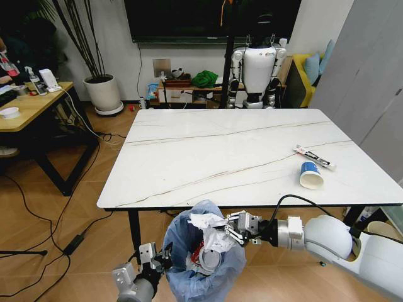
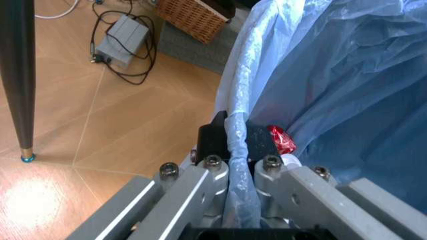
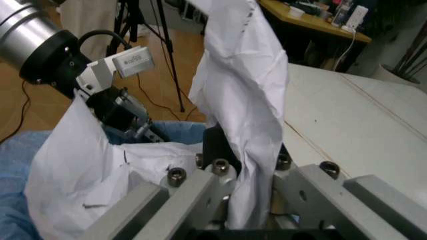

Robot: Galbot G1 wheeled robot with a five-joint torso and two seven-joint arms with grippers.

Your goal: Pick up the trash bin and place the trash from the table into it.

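Left gripper [image 2: 240, 150] clamped on trash bin [image 1: 204, 267] rim, steadying it below table [image 1: 189, 151] edge; right gripper [image 1: 234, 228] pinching white tissue [image 3: 243, 100] above the opening, seemingly ready for dropping.

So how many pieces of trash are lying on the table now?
2: a blue paper cup on its side near the table's right edge, and a thin white tube just behind it.

Warm wood floor [image 1: 63, 214], white wall [image 1: 119, 44] at the back.
A dark screen [image 1: 189, 19] hangs on that wall; under it a low shelf [image 1: 182, 88], left of it a white plant pot [image 1: 104, 93], further left a yellow desk [image 1: 31, 107], cables [image 1: 38, 214] trailing beneath.
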